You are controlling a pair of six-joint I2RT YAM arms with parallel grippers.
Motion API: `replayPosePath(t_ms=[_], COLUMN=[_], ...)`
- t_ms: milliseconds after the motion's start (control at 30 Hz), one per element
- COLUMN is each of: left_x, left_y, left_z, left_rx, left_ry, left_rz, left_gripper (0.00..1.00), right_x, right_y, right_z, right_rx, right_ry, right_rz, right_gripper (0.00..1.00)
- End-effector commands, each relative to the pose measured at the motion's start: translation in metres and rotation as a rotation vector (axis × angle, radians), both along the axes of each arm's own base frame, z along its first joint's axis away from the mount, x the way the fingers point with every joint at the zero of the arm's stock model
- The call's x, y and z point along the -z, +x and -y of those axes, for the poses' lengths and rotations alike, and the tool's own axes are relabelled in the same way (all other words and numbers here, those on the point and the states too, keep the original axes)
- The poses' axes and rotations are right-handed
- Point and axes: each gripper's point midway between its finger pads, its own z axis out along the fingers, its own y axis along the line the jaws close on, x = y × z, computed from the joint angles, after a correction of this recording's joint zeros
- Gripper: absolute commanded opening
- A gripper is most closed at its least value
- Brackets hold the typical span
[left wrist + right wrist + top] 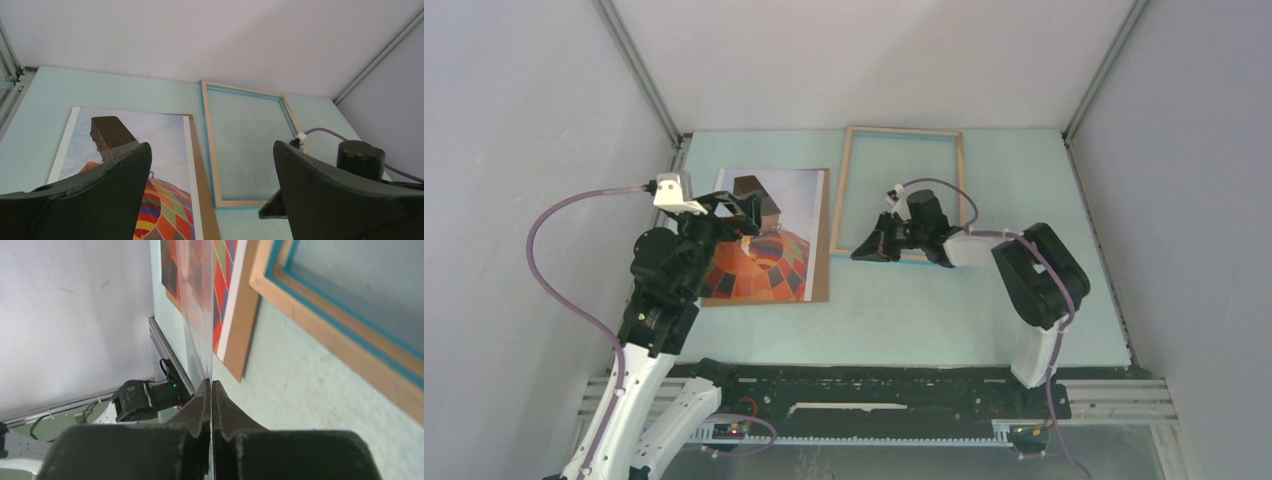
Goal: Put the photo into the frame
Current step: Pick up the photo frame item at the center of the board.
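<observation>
The photo of an orange-red balloon lies face up on a brown backing board at the left of the table. To its right the frame lies flat, light wood with a turquoise inner edge. My left gripper hovers over the photo, open wide with nothing between its fingers. My right gripper sits at the frame's near left corner. In the right wrist view that gripper is shut on a thin clear sheet, seen edge-on and rising from the jaws.
White walls enclose the pale green table on three sides, with aluminium rails at the corners. A black strip runs along the near edge by the arm bases. A purple cable loops over the frame's opening.
</observation>
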Motion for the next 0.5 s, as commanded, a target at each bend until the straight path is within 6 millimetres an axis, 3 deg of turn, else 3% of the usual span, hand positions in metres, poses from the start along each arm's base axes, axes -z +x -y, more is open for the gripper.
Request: replayPosePath(t_ms=[0, 200, 267, 367, 467], left_x=[-0.005, 0.033, 0.064, 0.132, 0.169], left_y=[0.003, 0.024, 0.033, 0.038, 0.033], left_z=[0.002, 0.014, 0.019, 0.012, -0.005], left_rx=[0.0, -0.003, -0.027, -0.152, -0.28], left_ry=[-0.024, -0.117, -0.189, -0.294, -0.313], left_rz=[0.021, -0.116, -0.221, -0.429, -0.496], left_gripper=[1.0, 1.0, 1.0, 1.0, 1.0], right_x=[0.005, 0.013, 0.016, 0.018, 0.022], right_y=[-0.014, -0.031, -0.036, -0.044, -0.047], right_z=[0.033, 0.068, 0.076, 0.075, 0.068], right_rx=[0.077, 0.186, 0.202, 0.185, 0.154], right_ry=[-0.013, -0.04, -0.055, -0.031, 0.007], right_rz=[0.02, 0.056, 0.06, 0.052, 0.033], right_gripper=[0.0, 0.0, 0.0, 0.0, 0.0])
